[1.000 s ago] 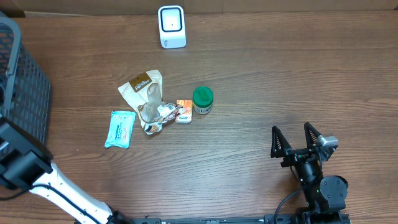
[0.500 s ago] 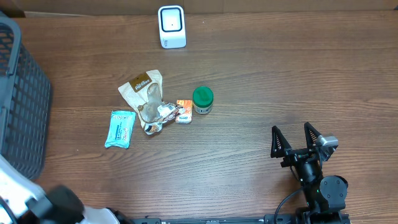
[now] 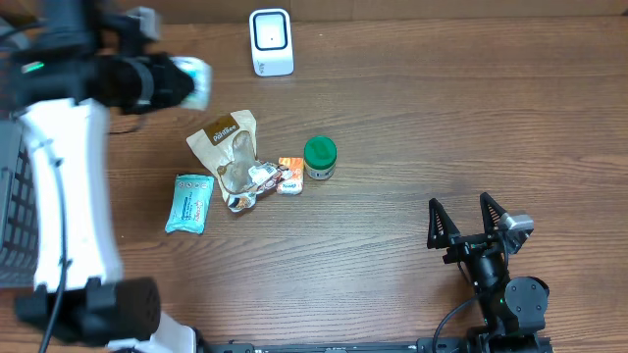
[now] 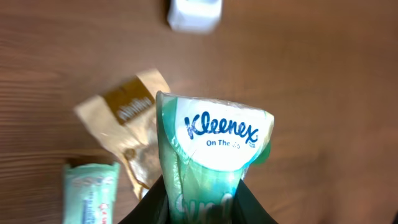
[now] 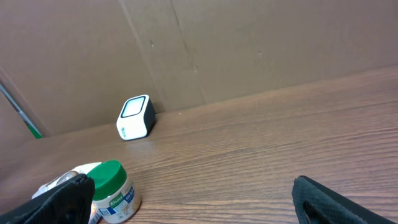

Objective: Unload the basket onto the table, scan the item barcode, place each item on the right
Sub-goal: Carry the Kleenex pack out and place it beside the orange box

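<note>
Kleenex tissue pack [image 3: 194, 80] hangs above the table, off to the left of the scanner [image 3: 271, 41] and a little nearer the robot than it, in the overhead view. The left gripper [image 3: 180, 83] is clamped narrowly on it (the arm is blurred there, so the grip reads better from the wrist). The other goods lie on the robot's side of the scanner: a brown pouch [image 3: 224, 145], a green-lidded jar [image 3: 320, 157], a small orange packet [image 3: 289, 175] and a teal packet [image 3: 189, 202]. The right gripper [image 3: 461, 212] sits well apart from the scanner with its jaws spread wide and nothing between them.

From the left wrist, the pack stands up out of the dark fingers [image 4: 144, 210], which pinch its lower end. Its oval label reads "Kleenex" and, below that, "On The Go"; no barcode shows on this face. The pouch's lettering is too blurred to read.

From the right wrist, the scanner stands against the cardboard backdrop, the jar nearer the camera; its label is too small to read.

By my reading, pickup is done, while presenting the barcode to the scanner window is not yet done.
</note>
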Robot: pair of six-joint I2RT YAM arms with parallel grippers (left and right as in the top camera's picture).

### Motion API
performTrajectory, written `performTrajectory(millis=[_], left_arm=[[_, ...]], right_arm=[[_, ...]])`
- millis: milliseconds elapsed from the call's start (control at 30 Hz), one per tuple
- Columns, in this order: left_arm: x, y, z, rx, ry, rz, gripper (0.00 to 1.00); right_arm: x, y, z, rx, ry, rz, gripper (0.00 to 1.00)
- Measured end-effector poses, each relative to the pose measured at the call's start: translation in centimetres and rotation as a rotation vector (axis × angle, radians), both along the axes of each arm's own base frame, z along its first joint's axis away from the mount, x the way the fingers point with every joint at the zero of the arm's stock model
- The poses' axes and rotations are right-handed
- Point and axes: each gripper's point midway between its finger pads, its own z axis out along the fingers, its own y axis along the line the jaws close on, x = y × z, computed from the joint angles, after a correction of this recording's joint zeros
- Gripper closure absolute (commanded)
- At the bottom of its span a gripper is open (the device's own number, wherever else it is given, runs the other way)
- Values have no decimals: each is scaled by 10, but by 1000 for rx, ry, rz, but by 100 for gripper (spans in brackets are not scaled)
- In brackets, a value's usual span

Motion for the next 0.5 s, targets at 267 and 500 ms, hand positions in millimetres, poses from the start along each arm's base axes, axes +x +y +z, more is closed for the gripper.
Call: performTrajectory(millis=[267, 500], left_arm=[[10, -84, -91, 72, 205, -211, 83], [22, -118, -177, 192, 321, -273, 83]], right_arm=[[0, 0, 0, 0, 0, 0, 0], [0, 0, 0, 0, 0, 0, 0]])
